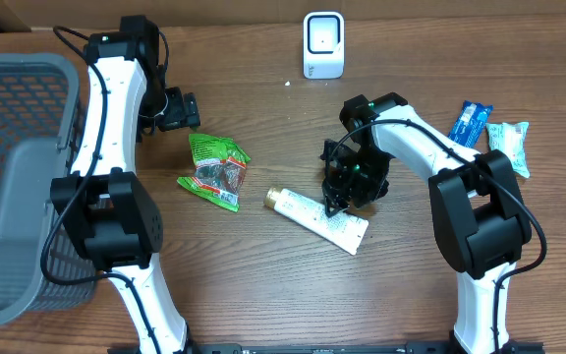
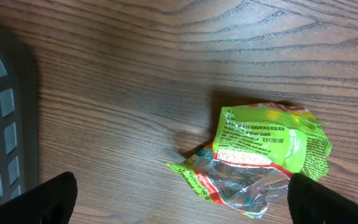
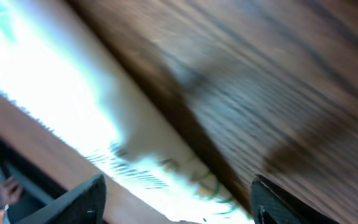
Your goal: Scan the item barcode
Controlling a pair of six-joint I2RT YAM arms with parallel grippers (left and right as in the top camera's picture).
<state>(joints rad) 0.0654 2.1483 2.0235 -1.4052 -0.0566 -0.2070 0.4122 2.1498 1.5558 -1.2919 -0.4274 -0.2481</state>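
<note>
The white tube (image 1: 317, 218), gold-capped at its left end, lies slanted on the desk (image 1: 263, 295). Overhead shows the right jaws over its right end; their wrist view gives only bright blur, jaws apart. Left jaws gape near a green packet (image 2: 266, 155); a scanner (image 1: 323, 44) stands beyond.

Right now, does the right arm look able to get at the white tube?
Probably yes: the right gripper hangs open right over the white tube, with nothing between them.
</note>
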